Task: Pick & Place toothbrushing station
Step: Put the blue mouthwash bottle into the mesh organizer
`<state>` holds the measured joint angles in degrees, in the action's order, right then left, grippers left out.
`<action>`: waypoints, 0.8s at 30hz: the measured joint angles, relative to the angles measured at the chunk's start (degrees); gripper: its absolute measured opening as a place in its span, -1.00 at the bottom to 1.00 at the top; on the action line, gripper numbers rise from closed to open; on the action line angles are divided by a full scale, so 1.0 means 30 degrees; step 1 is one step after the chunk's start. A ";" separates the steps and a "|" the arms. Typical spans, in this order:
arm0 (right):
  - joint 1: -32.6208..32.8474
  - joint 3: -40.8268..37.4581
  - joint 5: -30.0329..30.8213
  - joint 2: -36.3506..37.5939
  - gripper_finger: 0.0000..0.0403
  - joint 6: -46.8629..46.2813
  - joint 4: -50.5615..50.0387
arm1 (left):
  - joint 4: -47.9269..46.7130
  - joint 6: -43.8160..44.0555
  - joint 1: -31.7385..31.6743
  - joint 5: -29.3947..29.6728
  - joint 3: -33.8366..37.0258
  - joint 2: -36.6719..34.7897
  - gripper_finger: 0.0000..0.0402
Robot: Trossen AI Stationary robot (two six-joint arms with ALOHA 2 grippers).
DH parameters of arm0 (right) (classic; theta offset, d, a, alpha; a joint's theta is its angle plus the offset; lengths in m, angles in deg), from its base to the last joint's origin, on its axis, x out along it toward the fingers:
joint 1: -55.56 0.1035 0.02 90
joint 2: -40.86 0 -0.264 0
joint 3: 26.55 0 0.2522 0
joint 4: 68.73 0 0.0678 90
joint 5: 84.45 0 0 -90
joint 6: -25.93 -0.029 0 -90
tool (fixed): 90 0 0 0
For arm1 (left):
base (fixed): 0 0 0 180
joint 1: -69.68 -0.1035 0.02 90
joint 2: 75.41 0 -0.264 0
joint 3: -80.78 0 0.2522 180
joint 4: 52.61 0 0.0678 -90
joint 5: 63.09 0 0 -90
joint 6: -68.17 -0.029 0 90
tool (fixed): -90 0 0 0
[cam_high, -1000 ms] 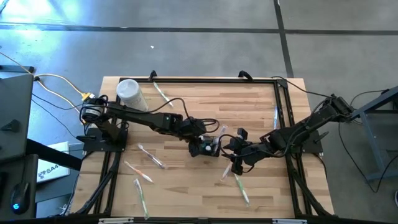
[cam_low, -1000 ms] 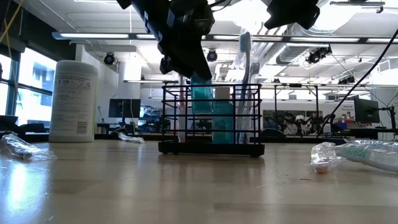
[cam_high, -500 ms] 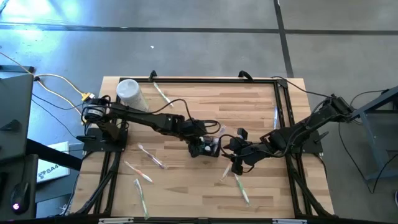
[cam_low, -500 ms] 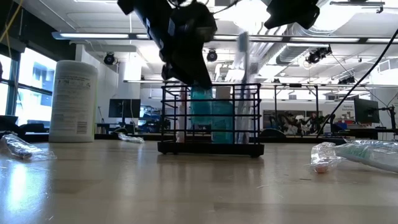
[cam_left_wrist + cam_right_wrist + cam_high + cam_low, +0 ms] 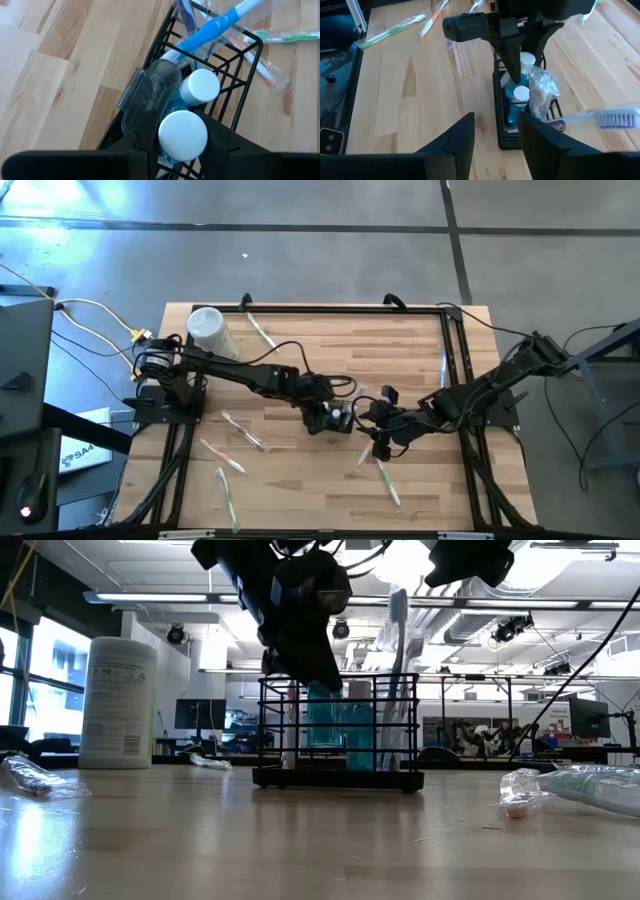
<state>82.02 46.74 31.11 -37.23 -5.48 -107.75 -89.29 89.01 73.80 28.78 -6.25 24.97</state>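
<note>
The left pincer was clenched on a white-capped blue bottle standing inside the toothbrushing station, seemingly to seat it upright among the wire slots. That black rack stood mid-table, already holding a blue toothbrush. The right pincer hovered just beside the rack, fingers apart and empty, probably waiting. Wrapped toothbrushes lay scattered nearby.

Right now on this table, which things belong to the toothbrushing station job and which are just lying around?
In the job:
- black wire holder with blue bottles and a toothbrush inside
- left end effector around a white-capped blue bottle in the holder
- right end effector, beside the holder

Lying about:
- white lidded canister
- wrapped toothbrushes scattered on the table
</note>
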 joint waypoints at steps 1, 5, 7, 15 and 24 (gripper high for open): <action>0.0000 0.0000 0.0000 0.0000 -0.30 0.0001 -0.0007 | 0.0000 0.0000 0.0000 0.0000 0.0000 0.0000 -0.54; 0.0000 0.0000 0.0000 0.0000 -0.30 0.0001 -0.0015 | 0.0000 0.0000 0.0000 0.0000 0.0000 0.0000 -0.53; 0.0000 0.0000 0.0000 0.0000 -0.30 0.0001 -0.0015 | 0.0000 0.0000 0.0000 0.0000 0.0000 0.0000 -0.46; 0.0000 0.0000 0.0000 0.0000 -0.30 0.0001 -0.0029 | 0.0015 -0.0300 0.0000 -0.0007 0.0000 0.0000 -0.27; 0.0000 0.0000 0.0000 0.0000 -0.30 0.0038 -0.0036 | 0.0091 -0.0495 0.0000 0.0000 0.0009 0.0001 -0.25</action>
<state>82.02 46.74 31.11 -37.23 -5.36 -107.86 -89.01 87.52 73.80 28.78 -6.23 24.98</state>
